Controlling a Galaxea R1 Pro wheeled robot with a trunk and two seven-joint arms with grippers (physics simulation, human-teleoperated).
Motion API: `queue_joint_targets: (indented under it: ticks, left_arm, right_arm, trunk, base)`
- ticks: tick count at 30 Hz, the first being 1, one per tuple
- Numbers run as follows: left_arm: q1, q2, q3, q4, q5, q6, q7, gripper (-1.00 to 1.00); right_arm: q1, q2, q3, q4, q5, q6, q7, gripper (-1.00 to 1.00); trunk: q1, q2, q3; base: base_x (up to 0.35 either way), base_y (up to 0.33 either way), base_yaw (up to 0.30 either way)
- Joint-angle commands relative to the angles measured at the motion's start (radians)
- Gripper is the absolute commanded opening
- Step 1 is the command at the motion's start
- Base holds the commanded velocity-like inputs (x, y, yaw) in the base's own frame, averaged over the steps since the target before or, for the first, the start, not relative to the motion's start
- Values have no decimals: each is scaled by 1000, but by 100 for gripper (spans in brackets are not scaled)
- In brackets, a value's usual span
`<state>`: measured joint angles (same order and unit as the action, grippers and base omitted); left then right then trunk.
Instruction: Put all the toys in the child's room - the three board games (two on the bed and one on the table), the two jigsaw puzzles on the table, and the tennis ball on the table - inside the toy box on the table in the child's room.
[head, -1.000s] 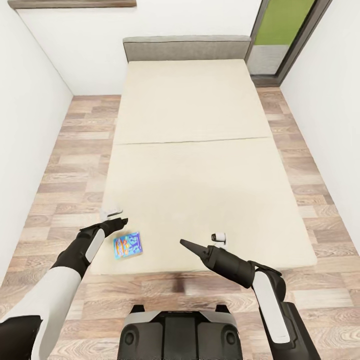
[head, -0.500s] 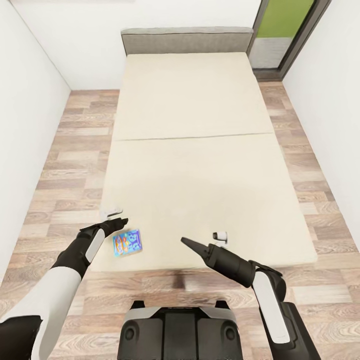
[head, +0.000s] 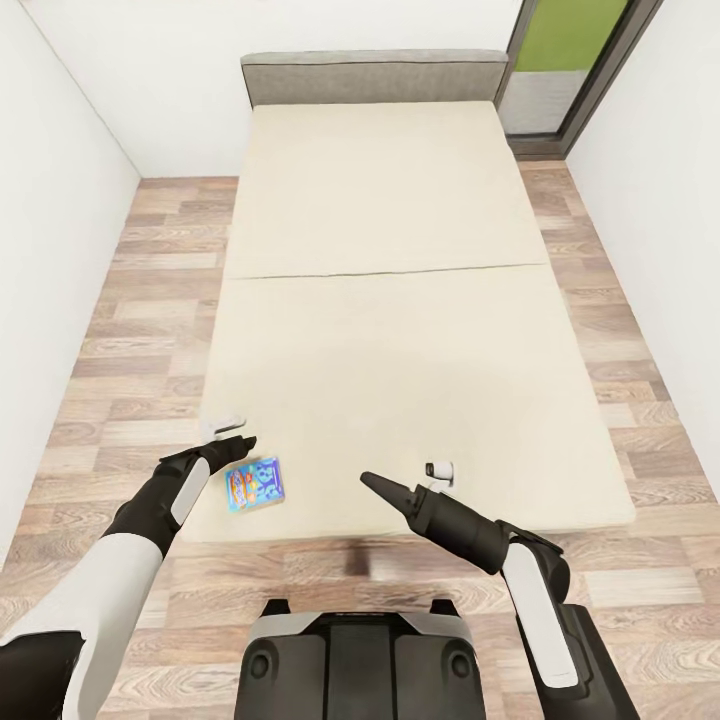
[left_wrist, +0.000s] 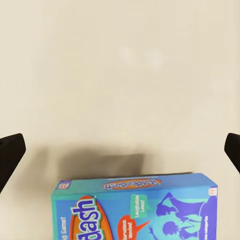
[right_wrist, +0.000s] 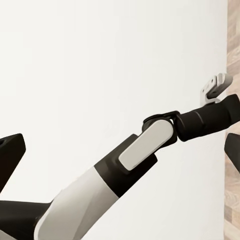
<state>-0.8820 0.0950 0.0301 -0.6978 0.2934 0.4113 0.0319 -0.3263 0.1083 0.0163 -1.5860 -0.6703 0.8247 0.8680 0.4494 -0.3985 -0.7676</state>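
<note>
Head view, lower left of the frame: blue-teal board game flat on the bed, close to the mattress's near edge and its left corner. Left gripper just up and left of the box, apart from it, hovering over the mattress edge. Right gripper lower centre, well apart from the box, pointing toward it across bare mattress. Clearly the nearer arm: the left.

Left wrist view: board game at the bottom centre, long axis running across the frame from left to right, between the two dark fingertips at the left and right edges. Jaws spread wide, nothing held; box wider than a comfortable bite along that axis, so probably a turn of the wrist or a grip across the short side needed.

Right wrist view: left arm against the white wall; right jaws apart too, empty.
</note>
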Motion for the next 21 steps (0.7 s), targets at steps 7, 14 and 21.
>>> queue_joint_targets:
  ticks: [7,14,21]
  left_arm:
    - [0,0,1,-1,10,6,3,100]
    - [0,0,1,-1,10,6,3,100]
    - [0,0,1,-1,10,6,3,100]
  right_arm:
    - [0,1,0,0,-3,6,0,100]
    - [0,1,1,0,-3,1,0,100]
    - [0,1,1,0,-3,-1,0,100]
  trunk:
    - [1,-1,-2]
    - [1,-1,-11]
    - [1,-1,-22]
  base:
    - [0,0,0]
    - [0,0,0]
    - [0,0,0]
